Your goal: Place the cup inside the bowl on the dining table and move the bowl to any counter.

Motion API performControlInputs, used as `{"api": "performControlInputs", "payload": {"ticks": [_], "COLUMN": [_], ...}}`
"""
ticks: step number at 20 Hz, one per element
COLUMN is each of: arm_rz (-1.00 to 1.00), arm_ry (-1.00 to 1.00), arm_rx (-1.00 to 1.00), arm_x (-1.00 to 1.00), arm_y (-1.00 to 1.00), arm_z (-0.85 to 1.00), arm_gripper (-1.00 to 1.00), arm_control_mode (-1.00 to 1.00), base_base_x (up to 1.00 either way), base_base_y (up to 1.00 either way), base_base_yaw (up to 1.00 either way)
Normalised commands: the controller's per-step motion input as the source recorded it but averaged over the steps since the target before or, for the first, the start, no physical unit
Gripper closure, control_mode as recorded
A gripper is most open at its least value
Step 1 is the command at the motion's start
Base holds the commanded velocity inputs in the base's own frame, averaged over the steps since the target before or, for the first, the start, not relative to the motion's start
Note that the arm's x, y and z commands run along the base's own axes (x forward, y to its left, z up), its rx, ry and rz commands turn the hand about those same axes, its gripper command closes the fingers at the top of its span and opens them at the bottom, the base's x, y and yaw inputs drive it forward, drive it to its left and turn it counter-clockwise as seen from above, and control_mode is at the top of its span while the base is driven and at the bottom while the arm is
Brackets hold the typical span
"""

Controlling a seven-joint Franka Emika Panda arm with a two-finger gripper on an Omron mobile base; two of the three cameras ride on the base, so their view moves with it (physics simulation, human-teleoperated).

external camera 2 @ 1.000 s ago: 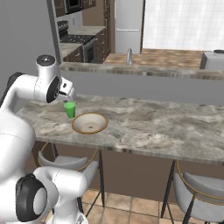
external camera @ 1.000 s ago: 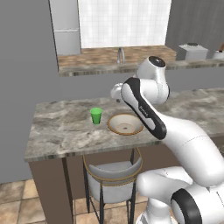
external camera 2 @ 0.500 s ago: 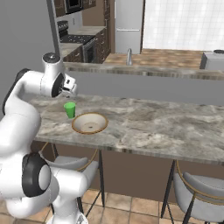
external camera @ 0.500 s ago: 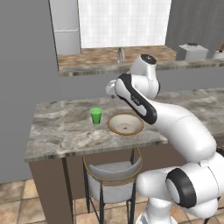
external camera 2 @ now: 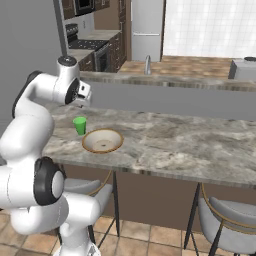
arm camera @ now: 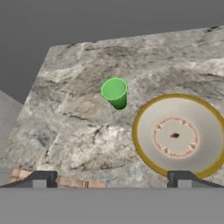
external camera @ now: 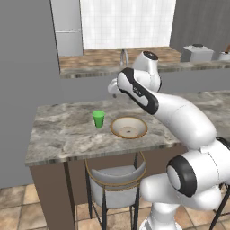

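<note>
My tool point(arm camera: 109, 179) hangs spread wide and empty above the surface point(arm camera: 78, 131), so I should centre over the upright cup point(arm camera: 115, 92), just beside the bowl point(arm camera: 177, 135), before descending.

Green cup point(arm camera: 115, 92) stands upright on marble worktop point(arm camera: 78, 131), near but apart from bowl point(arm camera: 178, 134). Bowl empty, cream inside, tan rim. Gripper point(arm camera: 112, 178) fingertips point(arm camera: 41, 178) spread wide, holding nothing

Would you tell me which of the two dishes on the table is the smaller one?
The green cup, standing upright beside the wide tan-rimmed bowl without touching it.
</note>
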Motion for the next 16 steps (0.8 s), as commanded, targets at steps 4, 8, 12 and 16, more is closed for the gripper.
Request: {"api": "performControlInputs", "payload": {"ticks": [4,8,12,16], "arm_rz": [0.08,0.07,0.04,0.03], "arm_ry": [0.0,0.0,0.0,0.0], "arm_rx": [0.0,0.0,0.0,0.0], "arm_x": [0.11,0.04,0.0,0.0], "arm_y": [-0.03,0.0,0.0,0.0], "arm_z": [0.0,0.0,0.0,-0.02], "arm_gripper": [-1.0,-1.0,-1.0,-1.0], "arm_control_mode": [-1.0,-1.0,-1.0,-1.0], "base_base_x": [0.0,0.0,0.0,0.0], "base_base_y": [0.0,0.0,0.0,0.0], "base_base_yaw": [0.0,0.0,0.0,0.0]}}
